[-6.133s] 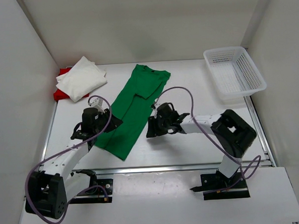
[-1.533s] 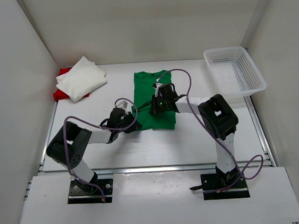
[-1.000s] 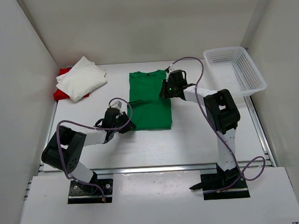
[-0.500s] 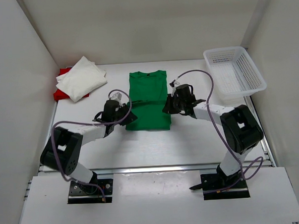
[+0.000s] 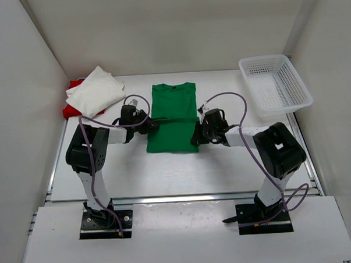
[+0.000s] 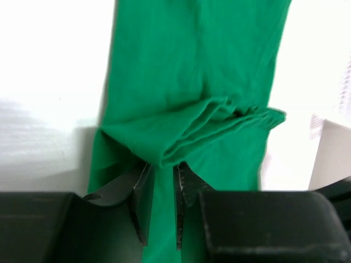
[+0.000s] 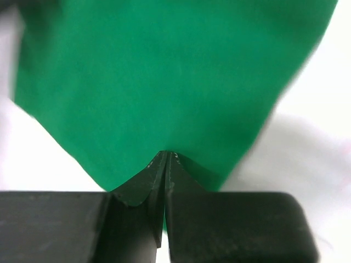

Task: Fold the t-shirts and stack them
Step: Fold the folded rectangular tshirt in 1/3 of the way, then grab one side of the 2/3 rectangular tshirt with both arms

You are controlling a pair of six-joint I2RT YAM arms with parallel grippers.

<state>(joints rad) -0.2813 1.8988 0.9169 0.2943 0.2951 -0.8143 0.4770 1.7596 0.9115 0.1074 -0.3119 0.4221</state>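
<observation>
While both jaws are at its soft edges, the green t-shirt (image 5: pixel 173 108) lies folded, rectangular

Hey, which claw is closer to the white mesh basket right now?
Right. The right claw is at the green t-shirt's right edge, the side facing the white mesh basket. The left claw is at the shirt's left edge, with the shirt between it and the basket.
</observation>
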